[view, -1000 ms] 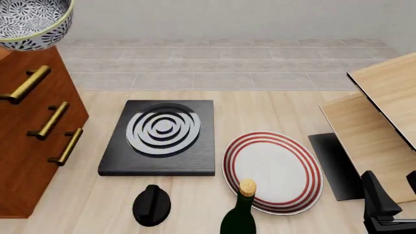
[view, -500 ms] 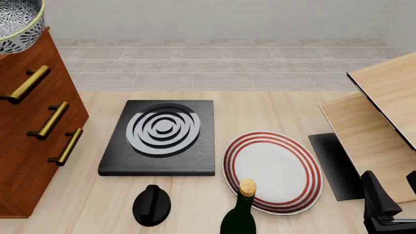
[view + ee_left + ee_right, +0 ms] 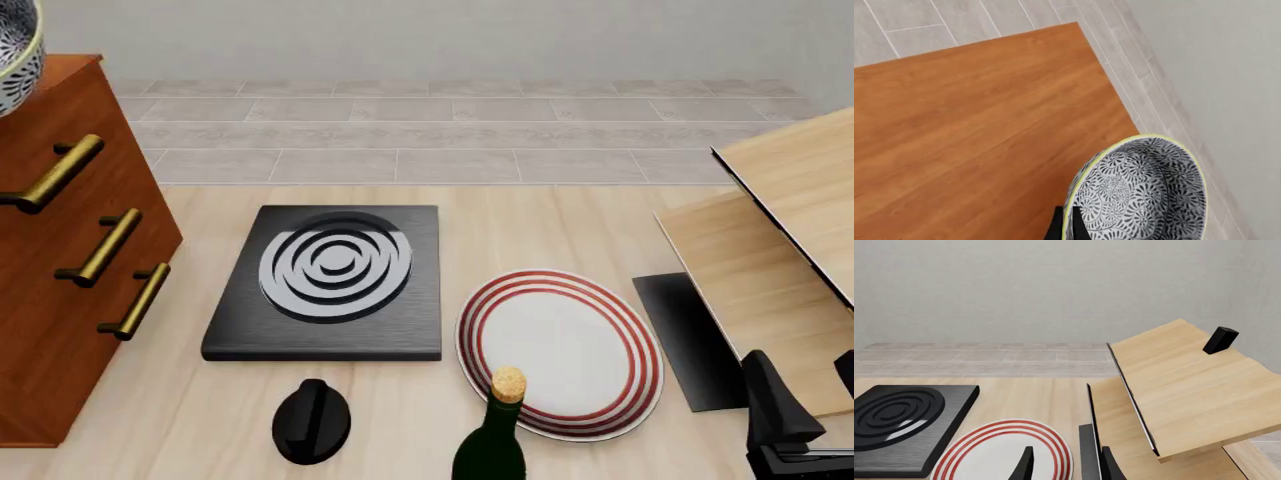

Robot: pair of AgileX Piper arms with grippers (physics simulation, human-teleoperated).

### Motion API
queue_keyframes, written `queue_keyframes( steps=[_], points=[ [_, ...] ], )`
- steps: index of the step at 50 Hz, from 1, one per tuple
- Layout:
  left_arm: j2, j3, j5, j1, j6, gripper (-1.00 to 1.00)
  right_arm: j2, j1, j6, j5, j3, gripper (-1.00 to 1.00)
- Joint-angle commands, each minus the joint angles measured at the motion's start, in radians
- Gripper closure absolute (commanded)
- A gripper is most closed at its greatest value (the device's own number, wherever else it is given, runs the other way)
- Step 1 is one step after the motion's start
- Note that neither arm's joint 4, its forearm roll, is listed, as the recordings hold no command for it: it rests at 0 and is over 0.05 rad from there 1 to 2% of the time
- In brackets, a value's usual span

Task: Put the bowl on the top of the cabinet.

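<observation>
Bowl (image 3: 1147, 195): upper left corner of the front view, over the cabinet (image 3: 60, 250) top.
Left gripper (image 3: 1066, 227): fingers clamp the bowl's rim.
Right gripper (image 3: 1064, 465): jaws parted, holding nothing, to the right of the plate (image 3: 561, 352).

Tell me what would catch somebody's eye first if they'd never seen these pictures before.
Probably the patterned bowl, held at its rim by the left end effector above the cabinet at the scene's left edge. Next, the red-ringed plate in the middle of the table, beside the black slab with silver rings, and a corked bottle right at the near edge.
</observation>
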Motion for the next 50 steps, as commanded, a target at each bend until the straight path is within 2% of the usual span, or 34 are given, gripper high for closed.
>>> queue_keyframes(
  steps=[1, 12, 23, 39, 50],
  points=[
    [-0.018, 0.013, -0.006, 0.037, -0.016, 1.00, -0.003, 0.000, 0.000, 0.004, -0.001, -1.00],
    [-0.035, 0.035, -0.010, 0.046, -0.037, 1.00, -0.003, 0.000, 0.000, 0.004, -0.001, -1.00],
    [-0.019, 0.019, -0.015, 0.074, -0.045, 1.00, -0.003, 0.000, 0.000, 0.004, -0.001, -1.00],
    [0.053, -0.009, -0.044, 0.157, -0.035, 1.00, -0.003, 0.000, 0.000, 0.004, -0.001, -1.00],
    [0.070, -0.009, -0.046, 0.174, -0.010, 1.00, -0.003, 0.000, 0.000, 0.004, -0.001, -1.00]
  ],
)
